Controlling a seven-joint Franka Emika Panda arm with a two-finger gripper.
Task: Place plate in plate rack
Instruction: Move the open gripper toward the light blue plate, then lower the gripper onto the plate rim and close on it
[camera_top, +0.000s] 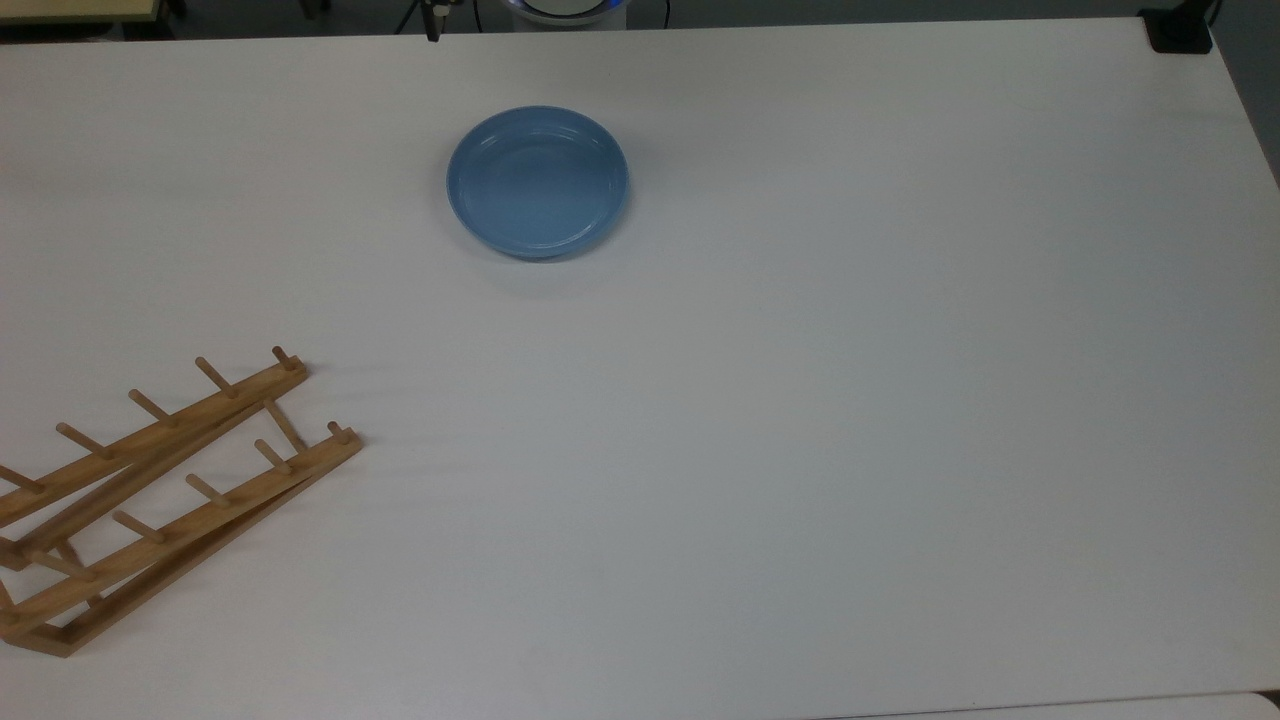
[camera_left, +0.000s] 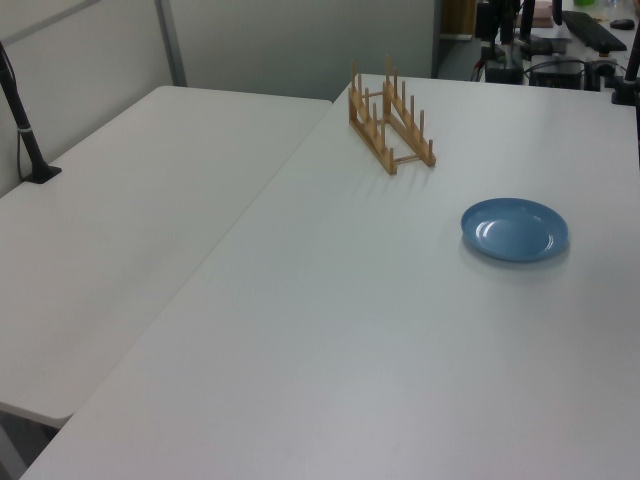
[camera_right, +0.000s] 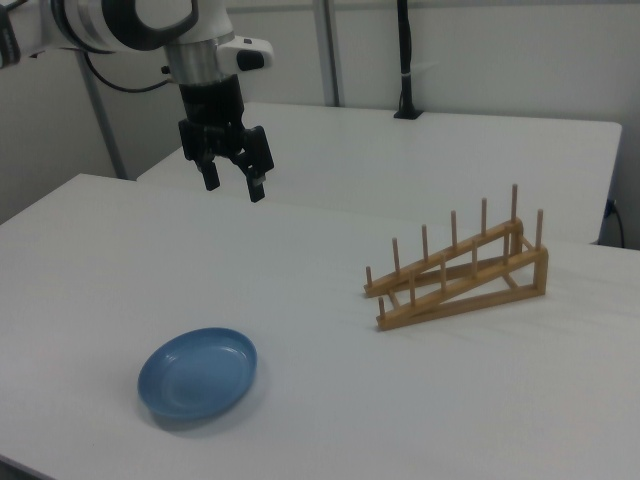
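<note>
The light-blue plate (camera_top: 537, 181) lies flat on the white table, near the top view's upper middle; it shows again as the plate (camera_left: 514, 229) and the plate (camera_right: 198, 372). The wooden plate rack (camera_top: 160, 495) stands at the top view's lower left with nothing between its pegs, also seen as the rack (camera_left: 391, 118) and the rack (camera_right: 459, 267). In the right view my gripper (camera_right: 233, 184) hangs open high above the table, well above and behind the plate, with nothing between its fingers.
The white table (camera_top: 800, 400) stretches wide around both things. A second white table (camera_left: 120, 240) adjoins it on the left view's left. A black post (camera_right: 405, 60) stands at the back of the right view, and a black clamp (camera_top: 1178, 30) sits at the top view's upper right corner.
</note>
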